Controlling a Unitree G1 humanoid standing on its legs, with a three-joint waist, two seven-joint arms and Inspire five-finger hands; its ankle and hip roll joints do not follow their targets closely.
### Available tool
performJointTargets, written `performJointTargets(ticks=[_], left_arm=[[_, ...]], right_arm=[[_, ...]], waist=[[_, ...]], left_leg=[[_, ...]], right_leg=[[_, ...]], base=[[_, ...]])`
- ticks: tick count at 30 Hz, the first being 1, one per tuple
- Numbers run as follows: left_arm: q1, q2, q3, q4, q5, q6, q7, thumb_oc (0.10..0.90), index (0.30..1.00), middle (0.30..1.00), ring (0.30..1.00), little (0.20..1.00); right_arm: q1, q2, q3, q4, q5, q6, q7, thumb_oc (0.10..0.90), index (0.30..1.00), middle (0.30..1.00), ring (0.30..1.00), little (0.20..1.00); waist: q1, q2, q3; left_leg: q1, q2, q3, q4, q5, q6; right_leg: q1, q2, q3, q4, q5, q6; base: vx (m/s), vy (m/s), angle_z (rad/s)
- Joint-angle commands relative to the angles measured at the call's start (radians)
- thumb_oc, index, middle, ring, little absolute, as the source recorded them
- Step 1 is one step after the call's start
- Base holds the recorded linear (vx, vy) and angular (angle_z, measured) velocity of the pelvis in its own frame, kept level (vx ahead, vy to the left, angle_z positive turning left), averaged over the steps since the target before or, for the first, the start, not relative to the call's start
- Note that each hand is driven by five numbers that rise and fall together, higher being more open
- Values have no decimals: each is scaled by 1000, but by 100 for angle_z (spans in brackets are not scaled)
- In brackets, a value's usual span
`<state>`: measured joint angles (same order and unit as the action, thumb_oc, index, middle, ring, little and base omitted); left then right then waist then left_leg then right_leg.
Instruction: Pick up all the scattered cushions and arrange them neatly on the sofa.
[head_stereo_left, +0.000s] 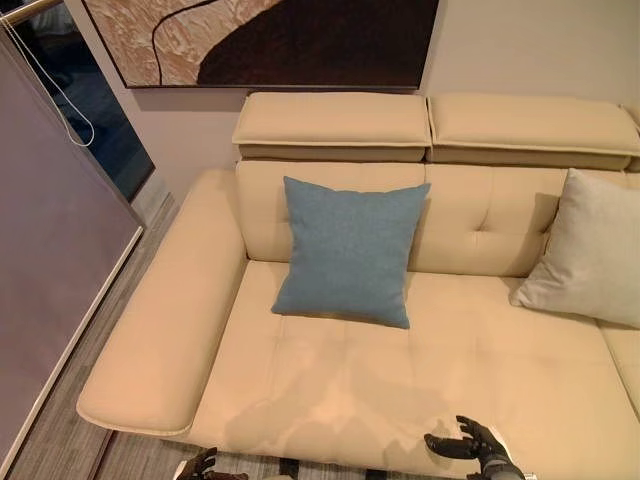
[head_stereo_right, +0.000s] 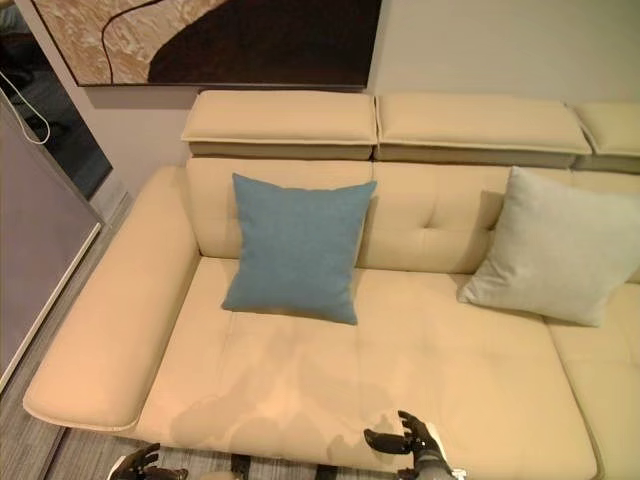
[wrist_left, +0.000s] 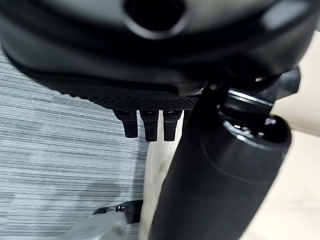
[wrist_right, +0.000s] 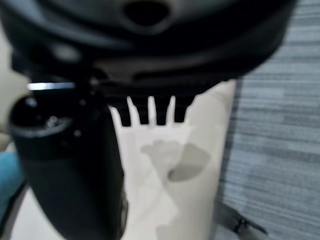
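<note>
1. Well, the biggest thing is the sofa. It is cream and looks like smooth leather, with a fat round arm on one side, soft dents in its back and puffy headrests on top

2. Behind the sofa hangs a big painting in brown, tan and dark shapes. It looks bumpy

3. Next is the floor. It is grey with thin stripes, like carpet. I can see no cushion lying on the bit of floor that shows, so I cannot tell if more are left to pick up

4. Next is the blue cushion. It is square and looks like rough woven cloth. It stands up on the seat and leans on the sofa back, nice and tidy

5. Then comes the pale grey cushion. It is square and soft too. It leans on the sofa back, well apart from the blue one. So two cushions look done, and I think the job is nearly over

6. Last are the two dark hands. The right hand hangs over the front edge of the seat with its fingers spread out, and it holds nothing. The left hand is low by the sofa front, also loose and holding nothing
</note>
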<state>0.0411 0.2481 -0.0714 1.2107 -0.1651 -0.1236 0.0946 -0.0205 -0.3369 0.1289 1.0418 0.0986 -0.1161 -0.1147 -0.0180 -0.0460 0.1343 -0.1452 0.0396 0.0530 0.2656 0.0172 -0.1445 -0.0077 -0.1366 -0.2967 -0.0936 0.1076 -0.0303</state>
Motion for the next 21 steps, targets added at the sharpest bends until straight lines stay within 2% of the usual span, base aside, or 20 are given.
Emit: performJointTargets(ticks=[1, 2, 4, 5, 6, 10, 12, 14, 15, 16, 17, 19, 21], left_arm=[[-13, 37, 21, -51, 15, -35, 16, 800, 900, 900, 900, 900], [-17, 25, 21, -51, -1, -37, 17, 800, 900, 900, 900, 900], [-17, 20, 12, -58, 5, -37, 18, 800, 900, 900, 900, 900], [-25, 10, 5, -49, 14, -29, 16, 800, 900, 900, 900, 900], [-28, 6, 5, -37, 13, -27, 16, 800, 900, 900, 900, 900], [-50, 3, 19, 1, 18, -20, 29, 800, 900, 900, 900, 900], [-52, 7, 20, 8, 26, -20, 33, 800, 900, 900, 900, 900], [-58, 18, 17, 12, 31, -14, 33, 800, 900, 900, 900, 900], [-56, 26, 20, 15, 39, -10, 31, 800, 900, 900, 900, 900], [-45, 31, 26, 19, 36, -5, 26, 800, 900, 900, 900, 900], [-40, 36, 31, 21, 34, -3, 22, 800, 900, 900, 900, 900], [-35, 43, 30, 19, 31, -5, 24, 800, 900, 900, 900, 900], [-35, 39, 29, 18, 33, -6, 25, 800, 900, 900, 900, 900]], right_arm=[[-27, -9, -39, -36, 21, -36, -21, 800, 900, 900, 900, 900], [-30, -5, -48, -8, 25, -30, -19, 800, 900, 900, 900, 900], [-29, -4, -51, 4, 20, -26, -24, 800, 900, 900, 900, 900], [-41, 2, -52, 48, 9, -14, -25, 800, 900, 900, 900, 900], [-46, 3, -51, 61, 0, -10, -29, 800, 900, 900, 900, 900], [-76, 14, -38, 109, -44, 18, -41, 800, 900, 900, 900, 900], [-81, 17, -40, 114, -48, 22, -43, 800, 900, 900, 900, 900], [-91, 18, -34, 122, -53, 30, -43, 800, 900, 900, 900, 900], [-85, 20, -27, 132, -51, 29, -38, 800, 900, 900, 900, 900], [-77, 21, -25, 146, -49, 27, -35, 800, 900, 900, 900, 900], [-74, 22, -25, 153, -45, 27, -32, 800, 900, 900, 900, 900], [-72, 33, -21, 158, -46, 26, -32, 800, 900, 900, 900, 900], [-71, 36, -17, 166, -47, 29, -34, 800, 900, 900, 900, 900]], waist=[[-5, -17, -39], [-19, -6, -52], [-31, 3, -54], [-42, 6, -66], [-42, 4, -62], [-26, -10, -33], [-23, -9, -23], [-22, -5, -1], [-10, -2, 3], [9, 10, -4], [14, 14, -14], [48, -6, -44], [52, -12, -62]], left_leg=[[130, 41, 18, -2, -114, 42], [192, 38, -2, -14, -121, 36], [219, 34, -6, -55, -133, 40], [259, 11, -1, -166, -183, 56], [264, 2, -4, -191, -199, 65], [237, -61, -43, -235, -194, 102], [224, -63, -43, -233, -186, 108], [194, -67, -40, -223, -171, 124], [179, -74, -30, -228, -154, 139], [167, -62, -25, -238, -133, 150], [162, -57, -24, -245, -125, 152], [136, -59, -12, -259, -106, 141], [138, -54, -1, -267, -99, 131]], right_leg=[[4, 16, 8, 13, -90, 143], [-23, 16, 5, 22, -71, 147], [-34, 14, -1, 30, -62, 154], [-69, -3, -1, 34, -30, 169], [-86, -16, -1, 39, -14, 178], [-156, -61, 19, 26, 57, 226], [-174, -70, 28, 37, 58, 237], [-194, -68, 77, 102, 28, 236], [-164, -56, 101, 166, -13, 217], [-128, -33, 99, 271, -83, 195], [-114, -21, 100, 305, -112, 189], [-26, -12, 77, 244, -139, 185], [5, -2, 73, 176, -140, 188]], base=[[-133, 124, 12], [-83, 94, 39], [-151, 172, 62], [-244, 266, 56], [-263, 272, 34], [-241, 159, -2], [-233, 79, -14], [-331, 71, -10], [-344, 90, -34], [-292, 70, -33], [-223, -32, -23], [-98, -126, -17], [7, -124, -31]])
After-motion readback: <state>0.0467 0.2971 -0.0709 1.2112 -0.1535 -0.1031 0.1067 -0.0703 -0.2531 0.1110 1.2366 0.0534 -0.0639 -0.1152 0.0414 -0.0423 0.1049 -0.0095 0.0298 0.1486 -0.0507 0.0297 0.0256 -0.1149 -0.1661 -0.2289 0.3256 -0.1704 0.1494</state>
